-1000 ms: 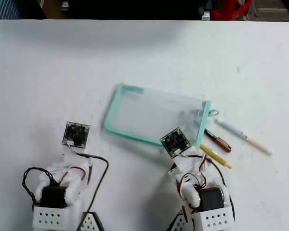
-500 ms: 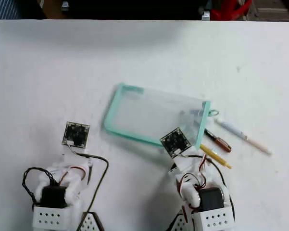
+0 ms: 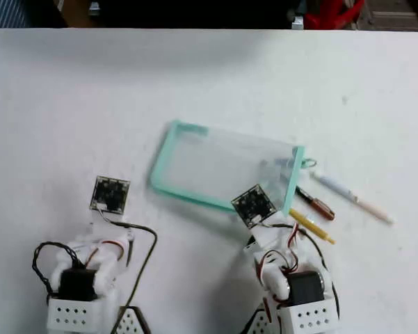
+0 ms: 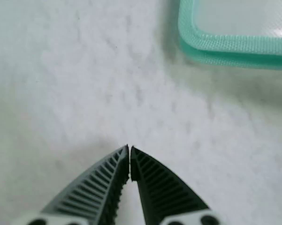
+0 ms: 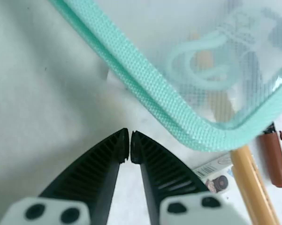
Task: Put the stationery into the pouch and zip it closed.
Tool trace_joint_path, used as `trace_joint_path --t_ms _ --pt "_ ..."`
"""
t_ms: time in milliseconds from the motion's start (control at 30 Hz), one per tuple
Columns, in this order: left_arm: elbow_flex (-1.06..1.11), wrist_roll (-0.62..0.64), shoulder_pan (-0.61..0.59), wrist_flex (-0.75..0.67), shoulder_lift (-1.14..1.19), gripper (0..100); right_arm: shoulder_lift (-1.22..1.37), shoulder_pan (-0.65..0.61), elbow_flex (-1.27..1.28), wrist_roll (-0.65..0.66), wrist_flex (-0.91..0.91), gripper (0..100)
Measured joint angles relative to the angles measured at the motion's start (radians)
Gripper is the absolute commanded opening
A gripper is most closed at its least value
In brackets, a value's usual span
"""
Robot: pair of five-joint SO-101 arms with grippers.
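**Both claws shut and empty; pouch and pens lie on the table**

The pouch [image 3: 222,170], clear mesh with a mint-green border, lies flat near the middle of the table [image 3: 90,90], a little toward the near edge where the two arms stand. It is turned slightly, so its right end sits closer to the arms than its left end. A small green loop [image 3: 307,164] sticks out at that right end.

Three pieces of stationery lie outside the pouch, between it and the table's right edge. The white pen [image 3: 351,197] is the farthest out, slanting toward the near right corner. The brown pen [image 3: 315,202] lies just beside the pouch's right end, with its tip close to the green border. The yellow pencil [image 3: 311,226] lies nearest the arms, and one end runs beneath the pouch's near right corner.

The left claw [image 4: 130,154] has its ribbed tips pressed together with nothing between them. It hangs over bare table, with the pouch's near left corner a little way off.

The right claw [image 5: 130,140] is likewise closed on nothing. Its tips are just beside the green border of the pouch's near long side, close to the corner where the yellow pencil and brown pen lie.
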Motion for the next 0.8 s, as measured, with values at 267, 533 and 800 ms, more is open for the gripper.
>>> trace_joint_path --t_ms 267,533,800 --pt "-0.002 0.0 -0.04 -0.253 0.002 5 0.0 0.0 0.0 0.0 0.0 2.1" --pt "-0.002 -0.265 -0.075 -0.456 0.002 13 0.0 0.0 0.0 0.0 0.0 1.9" --pt "-0.161 -0.304 -0.072 -0.468 0.002 10 0.0 0.0 0.0 0.0 0.0 2.1"
